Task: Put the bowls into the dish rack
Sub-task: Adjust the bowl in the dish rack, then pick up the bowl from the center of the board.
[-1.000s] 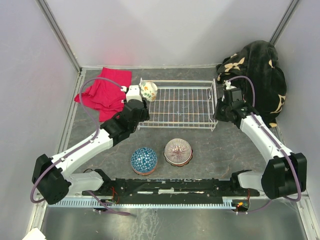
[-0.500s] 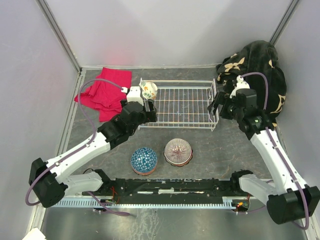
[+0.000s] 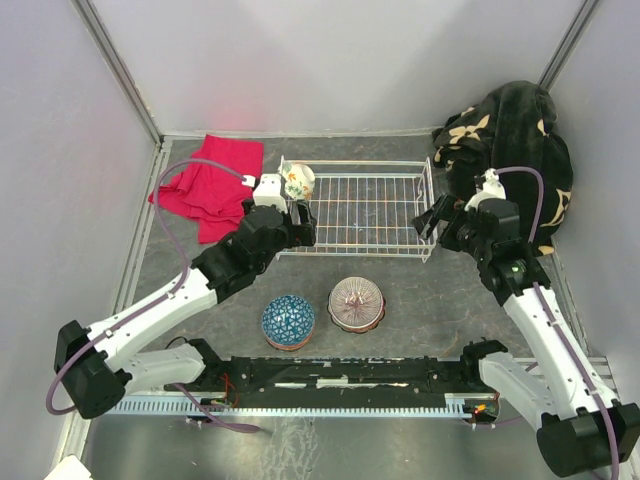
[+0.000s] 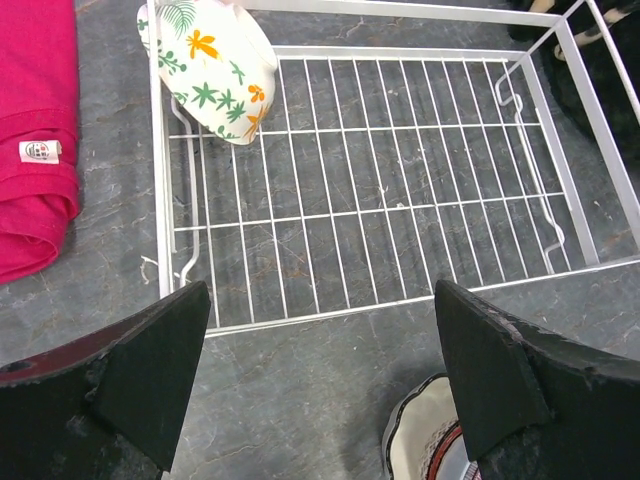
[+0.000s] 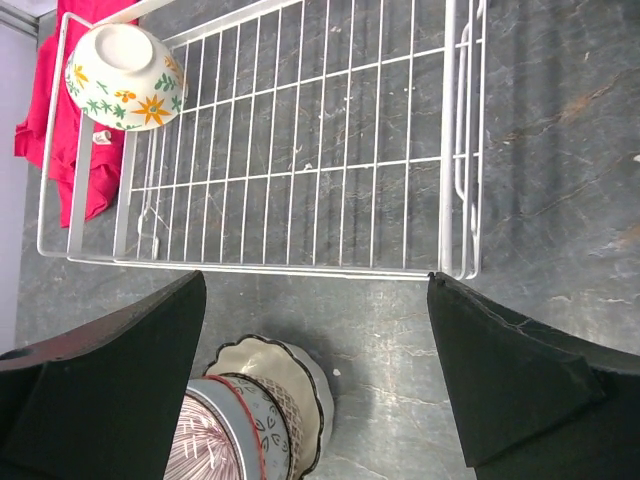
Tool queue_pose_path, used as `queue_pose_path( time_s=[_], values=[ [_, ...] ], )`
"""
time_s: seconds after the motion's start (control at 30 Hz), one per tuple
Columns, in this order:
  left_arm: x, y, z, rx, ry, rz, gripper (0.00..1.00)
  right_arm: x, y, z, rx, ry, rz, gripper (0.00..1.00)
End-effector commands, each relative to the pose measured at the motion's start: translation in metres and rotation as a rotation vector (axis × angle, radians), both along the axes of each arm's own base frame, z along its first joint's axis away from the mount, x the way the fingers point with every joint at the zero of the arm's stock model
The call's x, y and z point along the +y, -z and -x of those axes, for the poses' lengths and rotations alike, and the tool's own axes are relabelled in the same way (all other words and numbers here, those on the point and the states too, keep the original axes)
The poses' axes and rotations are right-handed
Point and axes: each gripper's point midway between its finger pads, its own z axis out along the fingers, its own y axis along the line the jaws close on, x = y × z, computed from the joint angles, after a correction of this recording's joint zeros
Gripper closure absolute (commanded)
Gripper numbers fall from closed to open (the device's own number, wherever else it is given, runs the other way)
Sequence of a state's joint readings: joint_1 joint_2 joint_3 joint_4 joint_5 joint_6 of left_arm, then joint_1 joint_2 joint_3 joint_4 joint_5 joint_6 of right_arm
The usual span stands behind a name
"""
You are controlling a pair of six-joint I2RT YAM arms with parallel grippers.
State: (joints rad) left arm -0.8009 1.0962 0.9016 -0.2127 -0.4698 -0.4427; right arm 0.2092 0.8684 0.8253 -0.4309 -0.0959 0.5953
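The left gripper [image 3: 302, 224] has its fingers spread wide with nothing between them, and hangs over the near left corner of the dish rack [image 3: 365, 210]. Its wrist view shows the rack's near rail running between the two dark fingertips. The right gripper [image 3: 431, 217] is likewise spread and empty, just at the rack's near right corner, with the rack's end wall under its right finger in the wrist view. The white wire rack lies flat toward the far edge of the grey worktop [image 3: 440, 300], about midway along it. Inside the rack, in its far left corner, a cream bowl [image 3: 297, 181] with orange flowers and green leaves is tipped on its side against the wires; the other grid squares are bare. Two more bowls stand on the worktop between the rack and the near edge: a blue patterned bowl [image 3: 288, 321] on the left and, just beside it, a pink ribbed bowl [image 3: 356, 303] nested with others whose scalloped rims show in the right wrist view. A red cloth [image 3: 210, 185] is crumpled by the far left corner, just beside the rack's left end, and a dark flowered blanket [image 3: 515, 150] fills the far right corner.
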Motion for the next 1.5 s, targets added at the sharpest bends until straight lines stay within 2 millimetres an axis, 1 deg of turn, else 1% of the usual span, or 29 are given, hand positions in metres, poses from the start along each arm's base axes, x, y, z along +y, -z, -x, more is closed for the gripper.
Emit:
queue_pose_path(
  time_s=[0.0, 0.1, 0.17, 0.27, 0.4, 0.47, 0.53, 0.63, 0.73, 0.9, 1.0, 1.13, 1.2, 1.3, 1.37, 1.4, 1.47],
  values=[
    [0.001, -0.023, -0.002, -0.091, 0.01, 0.027, 0.01, 0.009, -0.003, -0.013, -0.04, 0.009, -0.082, 0.01],
    [-0.007, -0.028, 0.003, -0.116, 0.062, 0.06, 0.01, 0.015, 0.005, -0.018, -0.025, -0.01, -0.098, 0.01],
    [-0.007, -0.029, 0.003, -0.114, 0.064, 0.065, 0.01, 0.021, 0.003, -0.019, -0.042, -0.038, -0.119, 0.01],
    [-0.011, -0.028, 0.005, -0.099, 0.078, 0.08, 0.01, 0.026, -0.009, -0.014, -0.079, -0.055, -0.161, 0.01],
    [-0.032, -0.027, 0.016, -0.054, 0.179, 0.094, 0.01, 0.02, -0.026, -0.006, -0.145, -0.047, -0.15, 0.0],
    [-0.041, -0.03, 0.025, -0.051, 0.235, 0.111, 0.01, 0.018, -0.028, -0.004, -0.16, -0.05, -0.133, 0.0],
    [-0.043, -0.038, 0.033, -0.055, 0.264, 0.147, 0.01, 0.018, -0.024, -0.002, -0.128, -0.045, -0.134, 0.01],
    [-0.04, -0.046, 0.044, -0.053, 0.282, 0.184, 0.01, 0.022, -0.022, -0.002, -0.081, -0.075, -0.121, 0.01],
    [-0.036, -0.048, 0.059, -0.029, 0.303, 0.186, 0.01, 0.024, -0.018, -0.002, -0.054, -0.088, -0.121, 0.01],
    [-0.031, -0.03, 0.088, 0.026, 0.335, 0.19, 0.01, 0.018, -0.018, -0.001, -0.055, -0.057, -0.103, 0.0],
    [-0.023, -0.02, 0.103, 0.044, 0.321, 0.171, 0.01, 0.017, -0.018, 0.0, -0.056, -0.056, -0.097, 0.01],
    [-0.007, 0.004, 0.114, 0.103, 0.255, 0.057, 0.01, 0.017, -0.016, -0.001, -0.04, -0.054, -0.089, 0.0],
    [0.001, 0.012, 0.116, 0.112, 0.208, 0.003, 0.01, 0.017, -0.013, -0.001, -0.027, -0.054, -0.087, 0.0],
    [0.003, 0.026, 0.125, 0.124, 0.183, -0.041, 0.01, 0.017, -0.009, -0.003, -0.011, -0.056, -0.085, 0.0],
    [0.0, 0.04, 0.132, 0.14, 0.188, -0.088, 0.01, 0.019, -0.006, -0.004, 0.0, -0.06, -0.087, 0.0],
    [-0.003, 0.046, 0.139, 0.142, 0.2, -0.116, 0.01, 0.02, -0.004, -0.005, 0.005, -0.062, -0.088, 0.0],
    [-0.006, 0.054, 0.149, 0.138, 0.193, -0.174, 0.01, 0.02, -0.002, -0.006, 0.014, -0.065, -0.09, 0.0]
  ],
)
